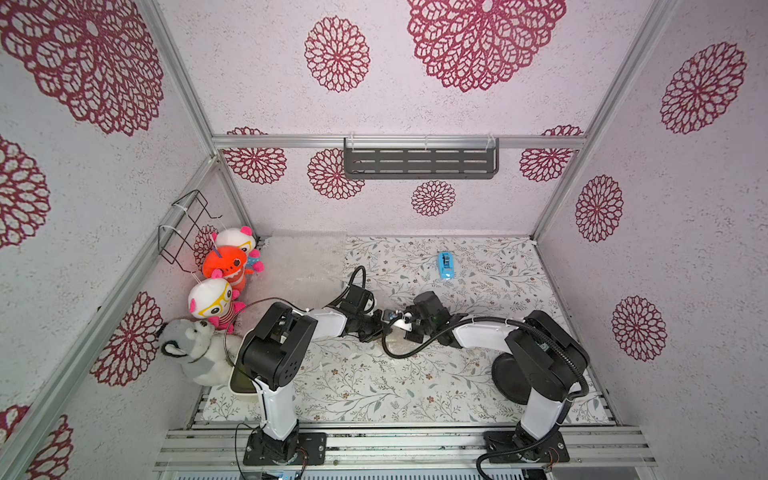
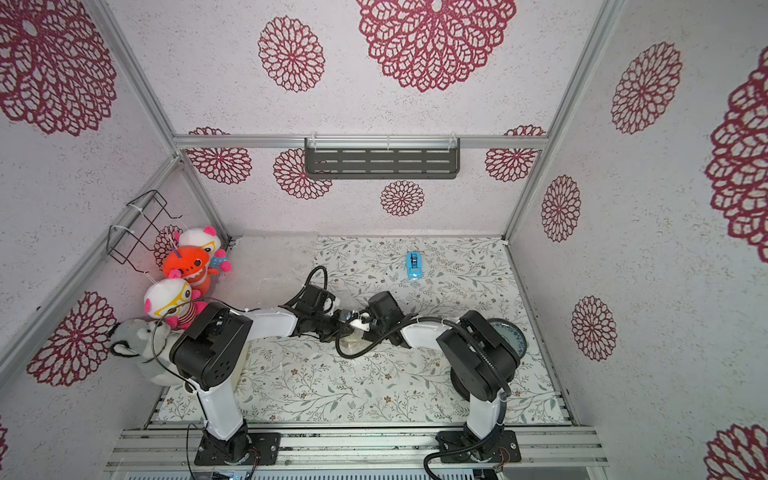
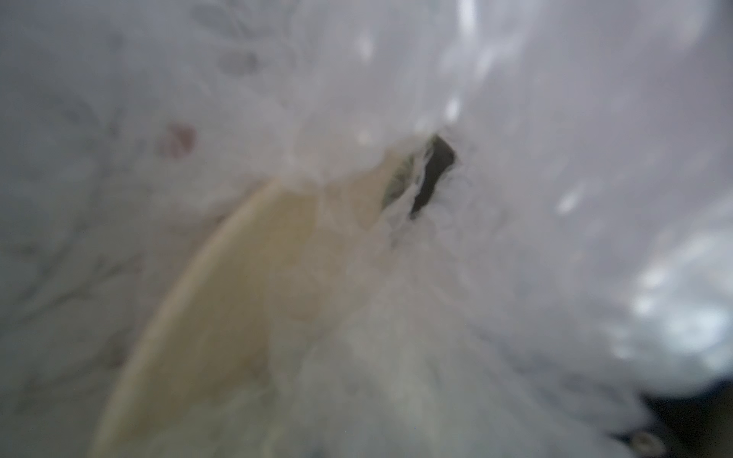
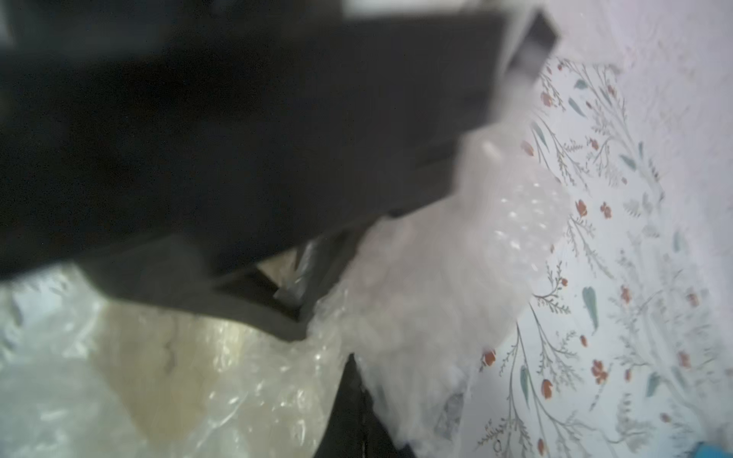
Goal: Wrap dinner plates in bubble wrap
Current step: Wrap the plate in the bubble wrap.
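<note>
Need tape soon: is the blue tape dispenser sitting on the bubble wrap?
No, the blue tape dispenser sits on the bare floral table cover, apart from the bubble wrap.

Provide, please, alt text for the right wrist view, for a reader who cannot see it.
Blurred close-up of crumpled clear bubble wrap bunched over a cream plate, which shows through the plastic. Out-of-focus black robot hardware fills much of the frame, and a floral table cover shows beyond the wrap.
</note>
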`<state>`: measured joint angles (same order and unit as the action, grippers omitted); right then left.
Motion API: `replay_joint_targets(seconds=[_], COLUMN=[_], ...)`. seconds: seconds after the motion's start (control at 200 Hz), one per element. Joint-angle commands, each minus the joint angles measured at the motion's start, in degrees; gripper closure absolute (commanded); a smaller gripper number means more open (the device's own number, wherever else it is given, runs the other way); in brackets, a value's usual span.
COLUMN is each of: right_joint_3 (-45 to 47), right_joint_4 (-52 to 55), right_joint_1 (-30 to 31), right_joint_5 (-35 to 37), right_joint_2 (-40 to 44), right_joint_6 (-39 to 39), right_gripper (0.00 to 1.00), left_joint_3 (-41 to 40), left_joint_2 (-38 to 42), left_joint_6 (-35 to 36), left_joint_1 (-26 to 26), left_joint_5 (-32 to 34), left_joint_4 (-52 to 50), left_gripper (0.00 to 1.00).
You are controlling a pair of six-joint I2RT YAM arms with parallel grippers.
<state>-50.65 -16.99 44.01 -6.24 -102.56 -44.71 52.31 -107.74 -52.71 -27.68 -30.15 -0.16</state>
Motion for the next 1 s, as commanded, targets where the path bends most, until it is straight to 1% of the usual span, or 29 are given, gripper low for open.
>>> replay_joint_targets(seconds=[0.0,0.04,0.11,0.21,0.345,0.455,0.52,0.575,0.641,0.701,0.761,0.826,0.876,0.996], right_joint_3=[5.1,6.5,6.6,8.5,9.5,9.0,8.5,8.3,8.3,8.2,8.3,8.1,8.1,8.5], right_joint_4=[-3.9,-4.6,-1.6,-2.3,-1.7,-1.4,-1.2,-1.2,-1.6,-1.8,-2.2,-2.6,-2.7,-4.0], right_joint_1=[4.7,5.7,7.3,8.1,8.2,8.8,9.4,9.8,10.1,10.2,10.2,10.2,10.2,10.1], right_joint_5=[4.2,4.6,6.4,8.5,8.7,9.0,9.7,10.3,10.8,11.2,11.5,11.5,11.3,10.7], right_joint_2=[2.3,2.8,2.5,1.1,0.9,0.3,-0.3,-0.6,-0.9,-1.0,-1.0,-0.9,-0.7,0.3], right_joint_6=[-17.2,-18.5,-19.7,-20.0,-20.1,-20.8,-20.8,-20.8,-20.6,-20.5,-20.4,-20.0,-19.3,-17.8], right_gripper=[1.00,1.00,1.00,1.00,1.00,1.00,1.00,1.00,1.00,1.00,1.00,1.00,1.00,1.00], left_joint_3=[-2.5,-3.0,-4.1,-5.8,-6.5,-4.7,-2.1,1.0,6.2,11.4,14.2,15.3,15.2,11.7], left_joint_2=[-1.2,-0.5,1.6,7.8,18.2,22.8,23.8,23.1,20.1,16.3,12.4,8.5,6.2,3.3], left_joint_6=[-2.3,-2.2,-2.1,-0.7,3.2,4.6,4.4,3.5,3.8,4.3,3.7,1.6,0.3,-2.2], left_joint_1=[-0.2,0.1,0.8,2.1,5.4,8.4,8.2,6.8,3.7,0.8,-1.5,-3.1,-3.8,-4.4], left_joint_5=[3.9,3.6,2.2,0.0,0.8,1.4,1.1,-0.4,0.6,2.3,4.1,6.1,6.5,10.0], left_joint_4=[-2.4,-1.9,0.0,1.1,-4.9,-11.5,-12.9,-12.3,-14.8,-18.4,-20.0,-20.7,-20.8,-22.1], left_gripper=[0.86,0.83,0.78,0.71,0.62,0.60,0.58,0.58,0.58,0.62,0.66,0.71,0.74,0.80])
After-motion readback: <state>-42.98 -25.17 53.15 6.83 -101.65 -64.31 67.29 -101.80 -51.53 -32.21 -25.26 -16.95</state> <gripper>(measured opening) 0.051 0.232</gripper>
